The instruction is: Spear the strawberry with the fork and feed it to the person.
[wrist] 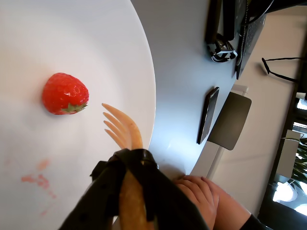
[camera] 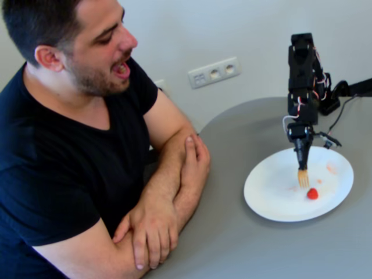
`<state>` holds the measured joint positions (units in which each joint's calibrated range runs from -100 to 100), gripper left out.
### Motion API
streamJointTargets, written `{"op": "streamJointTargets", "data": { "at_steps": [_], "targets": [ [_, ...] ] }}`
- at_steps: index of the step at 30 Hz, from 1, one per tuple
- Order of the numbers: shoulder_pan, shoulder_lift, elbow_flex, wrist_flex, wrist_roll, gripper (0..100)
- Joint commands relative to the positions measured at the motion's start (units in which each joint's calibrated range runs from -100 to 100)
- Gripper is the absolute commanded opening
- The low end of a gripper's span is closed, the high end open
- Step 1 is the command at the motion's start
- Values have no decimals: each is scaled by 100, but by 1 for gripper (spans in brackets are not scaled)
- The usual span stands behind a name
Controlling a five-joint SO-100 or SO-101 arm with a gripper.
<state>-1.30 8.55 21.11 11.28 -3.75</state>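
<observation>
You see the person (camera: 75, 133) filling the left half of the fixed view: black T-shirt, mouth open, head turned toward the right of the frame, forearms crossed on the edge of the grey table (camera: 232, 244). In the wrist view only his hands (wrist: 204, 194) show, at the bottom right.

The table takes the lower right of the fixed view. On it, right of centre, lies a round white plate (camera: 273, 200); in the wrist view the plate (wrist: 72, 33) covers the left half of the frame.

The black wired arm (camera: 303, 75) stands upright at the upper right of the fixed view, above the plate's far rim. The gripper (wrist: 125, 184) enters the wrist view from the bottom centre, pinching the handle of the yellow-orange fork (wrist: 122, 130).

In the fixed view the fork (camera: 303, 176) points straight down over the plate's middle, tines just above or at the surface; you cannot tell which. The strawberry (camera: 313, 193) lies just beside the tines, lower right of them, not touching. In the wrist view the strawberry (wrist: 64, 94) sits at centre left, near the tine tips, with a clear gap.

Faint pink smears (wrist: 38, 178) mark the plate at the lower left of the wrist view.

A dark phone (wrist: 207, 115) lies on the table, right of centre in the wrist view.
</observation>
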Motion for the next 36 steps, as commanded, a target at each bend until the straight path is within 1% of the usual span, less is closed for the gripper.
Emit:
{"op": "streamJointTargets", "data": {
  "at_steps": [1, 3, 6, 11, 18, 26, 29, 30, 36],
  "targets": [
    [3, -97, -379, 90, -13, 1],
    [3, -97, -388, 247, -13, 1],
    [11, -89, -397, 621, -165, 1],
    [-86, -97, -406, 699, -175, 1],
    [-258, -80, -1245, 1317, -175, 1],
    [-258, 4, -1019, 1091, -186, 1],
    [-258, 21, -803, 804, -186, 1],
    [-258, 114, -695, 665, -186, 1],
    [-221, 690, -686, 630, -186, 1]
  ]
}}
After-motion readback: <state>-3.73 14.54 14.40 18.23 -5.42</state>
